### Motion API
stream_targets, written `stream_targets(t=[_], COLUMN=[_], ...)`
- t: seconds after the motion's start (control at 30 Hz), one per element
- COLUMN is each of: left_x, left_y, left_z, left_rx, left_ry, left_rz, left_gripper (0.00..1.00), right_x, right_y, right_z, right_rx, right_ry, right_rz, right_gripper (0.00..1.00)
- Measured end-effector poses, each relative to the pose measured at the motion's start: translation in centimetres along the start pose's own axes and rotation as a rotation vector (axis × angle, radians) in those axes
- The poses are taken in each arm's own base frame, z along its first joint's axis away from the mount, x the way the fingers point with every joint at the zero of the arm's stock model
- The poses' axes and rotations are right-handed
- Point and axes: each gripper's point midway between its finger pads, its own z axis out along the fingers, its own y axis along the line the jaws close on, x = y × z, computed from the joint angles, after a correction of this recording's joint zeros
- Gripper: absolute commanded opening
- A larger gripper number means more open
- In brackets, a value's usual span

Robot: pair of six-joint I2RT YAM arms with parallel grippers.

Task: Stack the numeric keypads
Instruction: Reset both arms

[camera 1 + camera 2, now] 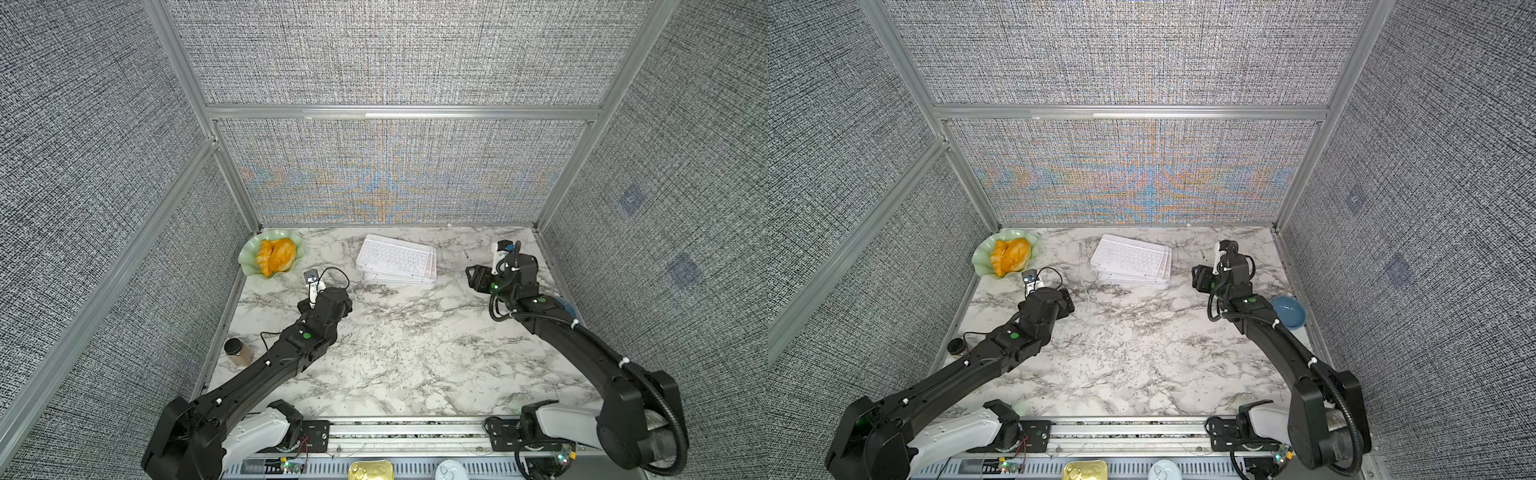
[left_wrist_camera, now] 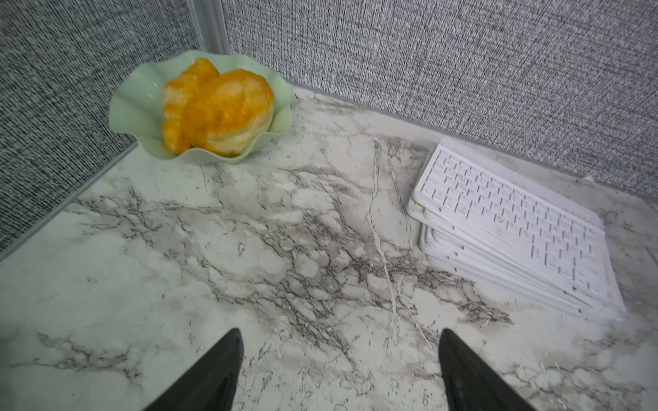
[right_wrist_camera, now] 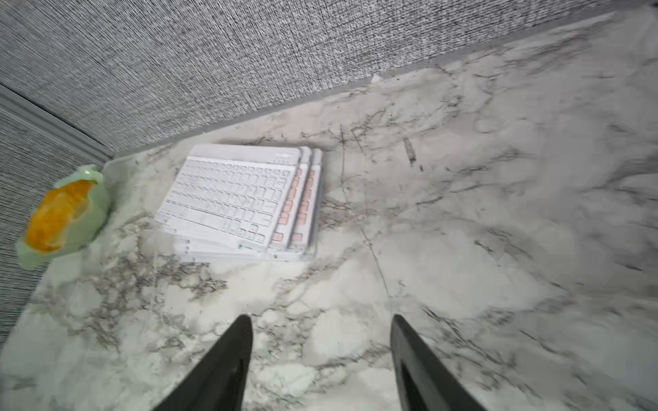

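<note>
Numeric keypads [image 1: 397, 259] lie in one slightly fanned pile, white-keyed one on top, at back-centre of counter [image 1: 415, 353], none loose elsewhere; left hand [image 2: 340, 332] and right hand [image 3: 322, 316] both spread wide, empty, clear of pile; stacking looks done.

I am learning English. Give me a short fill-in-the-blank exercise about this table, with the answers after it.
1. The numeric keypads lie in one ___ on the table.
2. The top keypad has ___ keys.
3. The left gripper and the right gripper are both ___ and hold nothing.
4. The pastry sits in a ___ dish.
Answers: stack; white; open; green.
</note>
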Motion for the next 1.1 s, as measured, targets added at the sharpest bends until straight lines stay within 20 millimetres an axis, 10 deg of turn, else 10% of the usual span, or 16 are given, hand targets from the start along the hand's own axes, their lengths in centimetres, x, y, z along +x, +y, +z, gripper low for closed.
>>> stream_targets(t=[0.6, 1.1], left_x=[-3.7, -0.6], left_y=[6.1, 12.5], left_z=[0.5, 3.7], left_rx=[-0.279, -0.349], left_ry=[-0.284, -0.31], left_rz=[0.245, 0.274], left_gripper=[0.99, 0.99], right_x=[5.8, 4.2], right_y=[-13.3, -15.5], right_z=[-1.9, -0.8], right_rx=[0.572, 0.583], right_ry=[-0.152, -0.402], right_rz=[-0.2, -0.205], right_gripper=[0.99, 0.99])
